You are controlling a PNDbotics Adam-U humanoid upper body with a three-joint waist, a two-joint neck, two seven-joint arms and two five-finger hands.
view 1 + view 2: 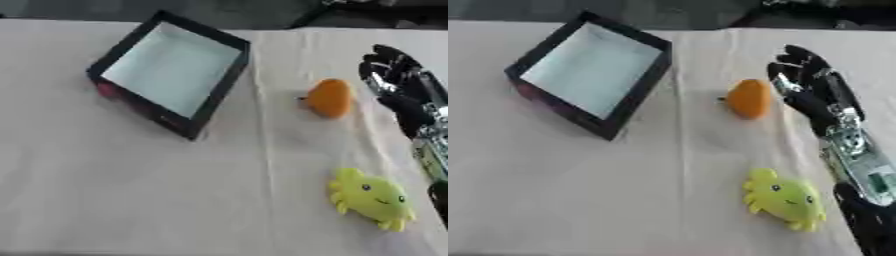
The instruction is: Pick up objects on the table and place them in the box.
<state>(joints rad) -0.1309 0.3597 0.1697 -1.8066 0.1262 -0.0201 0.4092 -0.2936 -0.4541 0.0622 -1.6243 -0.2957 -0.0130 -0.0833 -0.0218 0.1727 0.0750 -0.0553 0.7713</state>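
An orange rounded object [330,98] lies on the cloth right of centre. Below it, near the front right, lies a yellow-green plush toy [373,198] with a face. A black box [171,71] with a pale inside stands at the back left, turned askew and holding nothing. My right hand [802,82] comes in along the right side, fingers straight and open, just to the right of the orange object and apart from it. The left hand does not show.
A beige cloth [131,190] covers the table, with a crease running down its middle. Dark equipment [367,5] sits beyond the far edge. Bare cloth spreads across the front left.
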